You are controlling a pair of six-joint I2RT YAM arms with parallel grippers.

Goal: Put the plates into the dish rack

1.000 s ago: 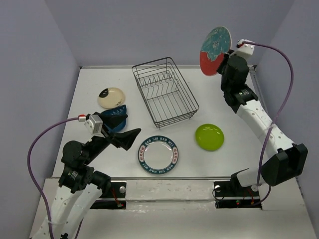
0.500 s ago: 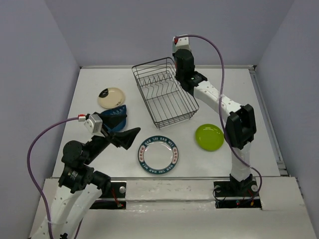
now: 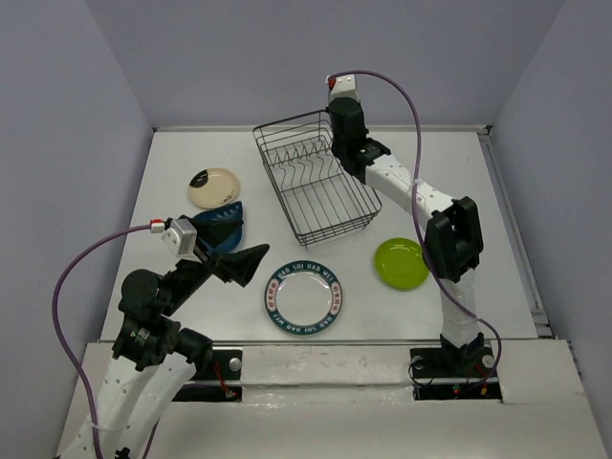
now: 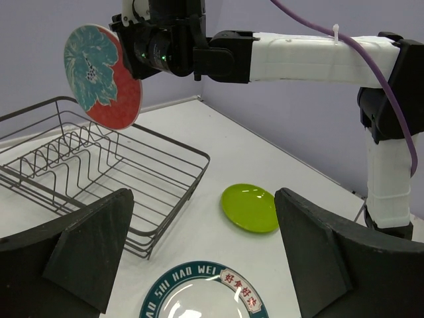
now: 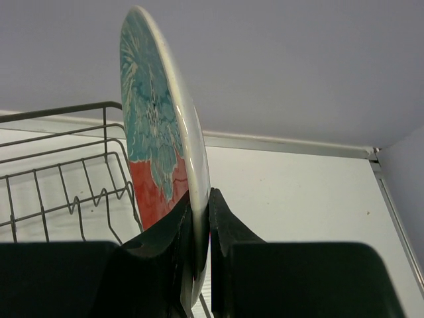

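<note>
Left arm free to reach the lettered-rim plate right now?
Probably yes: the left gripper is open and the lettered-rim plate lies flat just ahead of it, nothing on it or between.

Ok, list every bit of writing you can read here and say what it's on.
"SHI HAO WEI": teal rim of the white plate; the rest of the lettering is unclear.
Red panel on that rim: Chinese characters, 好食好味.
Cream plate: a black mark, not legible.
Red-and-teal plate: none.

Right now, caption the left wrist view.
Right hand holds the red-and-teal plate on edge over the dish rack; lime plate lies flat beside it.
</note>
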